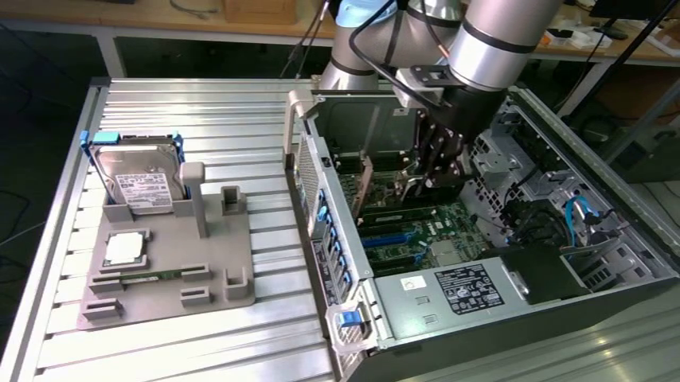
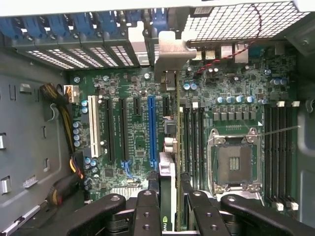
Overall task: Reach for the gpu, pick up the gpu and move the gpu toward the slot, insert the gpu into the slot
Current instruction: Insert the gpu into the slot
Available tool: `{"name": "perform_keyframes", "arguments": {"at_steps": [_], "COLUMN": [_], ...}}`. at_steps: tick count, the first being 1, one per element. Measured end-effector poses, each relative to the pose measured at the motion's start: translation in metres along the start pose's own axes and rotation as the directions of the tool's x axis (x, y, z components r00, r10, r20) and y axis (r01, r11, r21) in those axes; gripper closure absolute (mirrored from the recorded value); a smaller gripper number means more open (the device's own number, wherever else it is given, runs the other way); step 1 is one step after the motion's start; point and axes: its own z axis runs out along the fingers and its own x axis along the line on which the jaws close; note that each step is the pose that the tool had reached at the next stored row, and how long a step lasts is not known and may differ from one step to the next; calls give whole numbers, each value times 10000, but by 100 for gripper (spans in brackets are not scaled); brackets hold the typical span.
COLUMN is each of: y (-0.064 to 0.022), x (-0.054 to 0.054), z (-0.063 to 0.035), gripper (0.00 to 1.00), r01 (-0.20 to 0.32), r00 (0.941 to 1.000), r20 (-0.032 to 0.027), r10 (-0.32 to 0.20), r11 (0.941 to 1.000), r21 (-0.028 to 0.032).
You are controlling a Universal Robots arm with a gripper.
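Observation:
The gpu (image 2: pixel 169 147) stands on edge inside the open computer case, seen edge-on in the wrist view. Its silver end bracket (image 2: pixel 170 54) reaches the case's rear slot openings. My gripper (image 2: pixel 170 214) is shut on the card, with black fingers (image 2: pixel 147 211) on both sides of it. The card hangs over the green motherboard (image 2: pixel 133 88), close beside the long blue slot (image 2: pixel 152 130); whether its edge is seated I cannot tell. In the exterior view my gripper (image 1: pixel 434 183) reaches down into the case (image 1: pixel 595 294), and the gpu (image 1: pixel 368 187) shows as a thin upright strip.
A grey fixture (image 1: pixel 218 274) on the exterior view's left carries a silver hard drive (image 1: pixel 138 187), a square chip (image 1: pixel 126 248) and a short memory stick (image 1: pixel 149 277). Inside the case are the power supply (image 1: pixel 457 290), an open CPU socket (image 2: pixel 234 164) and cable bundles (image 2: pixel 64 128).

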Motion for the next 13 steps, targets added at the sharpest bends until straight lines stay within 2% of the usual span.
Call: {"name": "perform_keyframes", "arguments": {"at_steps": [4,7,8,10,12,13], "y": [13,34,45,57,66,70], "x": [32,48,55,63,82,98], "z": [45,77,92,109,124,130], "gripper": [73,73,73,73,73,73], "r01": [1,2,3,4,6,5], "r00": [10000,9999,9997,9995,9994,9994], "r20": [35,168,235,305,347,348], "r10": [-1,-2,-3,-4,-6,-6], "r11": [10000,10000,10000,10000,10000,10000], "r21": [13,13,12,11,12,11]}}
